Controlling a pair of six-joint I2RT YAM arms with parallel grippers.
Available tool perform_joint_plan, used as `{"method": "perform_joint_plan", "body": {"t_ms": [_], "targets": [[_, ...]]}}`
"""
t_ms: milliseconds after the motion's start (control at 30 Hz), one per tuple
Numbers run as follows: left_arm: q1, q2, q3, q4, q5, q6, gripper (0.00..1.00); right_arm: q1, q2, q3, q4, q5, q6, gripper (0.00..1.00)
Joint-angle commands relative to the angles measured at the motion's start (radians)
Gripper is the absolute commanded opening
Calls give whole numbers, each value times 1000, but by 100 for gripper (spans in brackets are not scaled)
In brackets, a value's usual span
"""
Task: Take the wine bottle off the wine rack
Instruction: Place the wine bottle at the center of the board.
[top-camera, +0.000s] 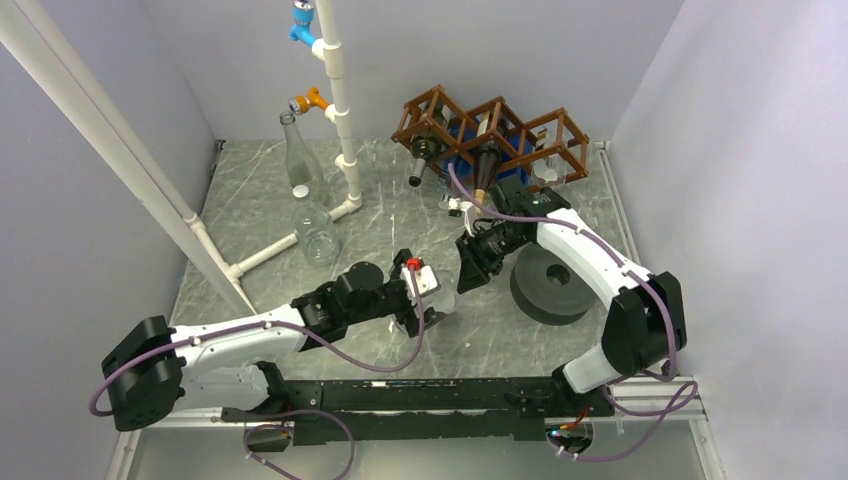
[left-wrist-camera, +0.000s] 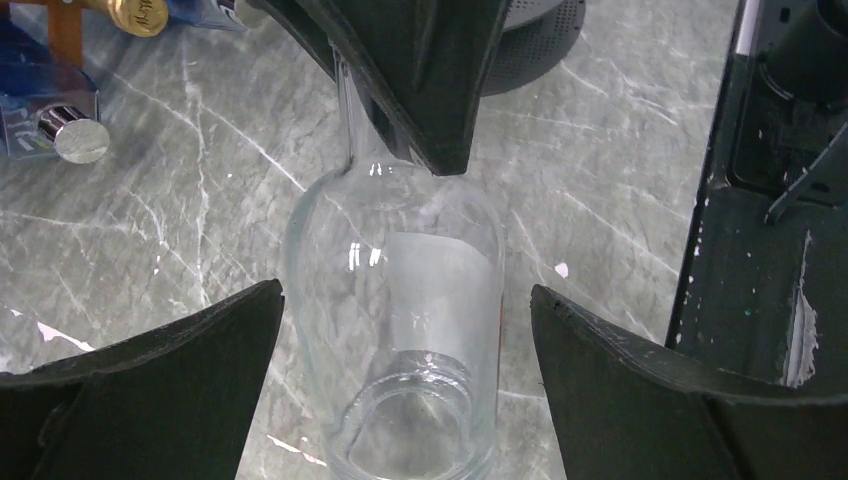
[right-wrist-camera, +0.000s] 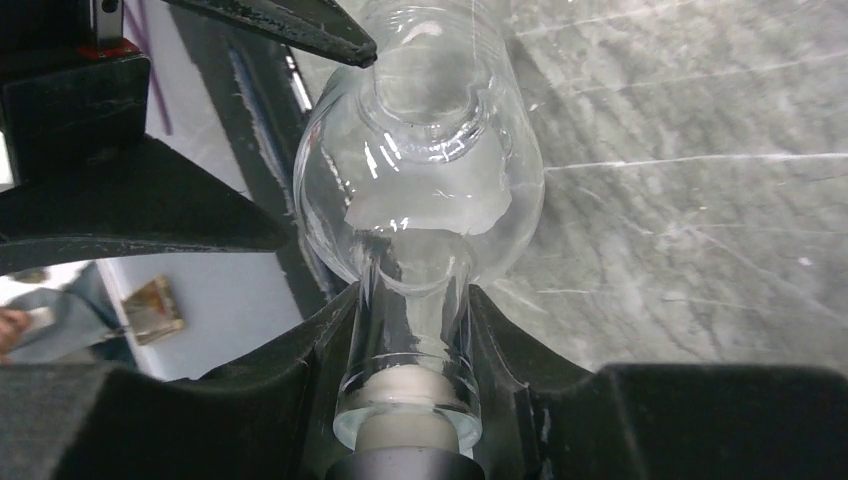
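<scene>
Now my right fingers (right-wrist-camera: 300, 350) pinch the clear glass wine bottle (right-wrist-camera: 420, 190) by its neck, left fingers (left-wrist-camera: 160, 380) wide around its belly; seemingly light, slick, breakable.

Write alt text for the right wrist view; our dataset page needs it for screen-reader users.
The right gripper is shut on the neck of a clear glass wine bottle, seen against a grey marbled tabletop. The open left gripper straddles the bottle's far end.

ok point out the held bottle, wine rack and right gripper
held bottle (left-wrist-camera: 400, 290), left wrist view, its body
wine rack (top-camera: 470, 117), top external view, wooden slat
right gripper (right-wrist-camera: 410, 315), right wrist view, between fingertips
</scene>
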Motion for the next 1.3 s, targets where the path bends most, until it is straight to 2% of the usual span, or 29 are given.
{"method": "perform_joint_plan", "body": {"t_ms": [0,267,500,733,867,1033,1267], "targets": [[-6,32,12,93,-54,-98,99,30,-77,71,49,126,-76,0],[-6,76,-18,212,-87,-179,100,126,-169,9,124,253,-192,0],[-4,118,-32,269,-75,-135,99,140,-127,97,6,265,-366,0],[-4,142,-55,312,-65,-150,99,151,-82,180,-53,247,-430,0],[-4,145,-65,316,-74,-150,98,164,-77,204,-57,233,-446,7],[-4,151,-76,324,-82,-149,97,187,-62,220,-62,226,-449,22],[-4,151,-86,330,-92,-149,96,222,-38,245,-75,218,-456,32]]}}
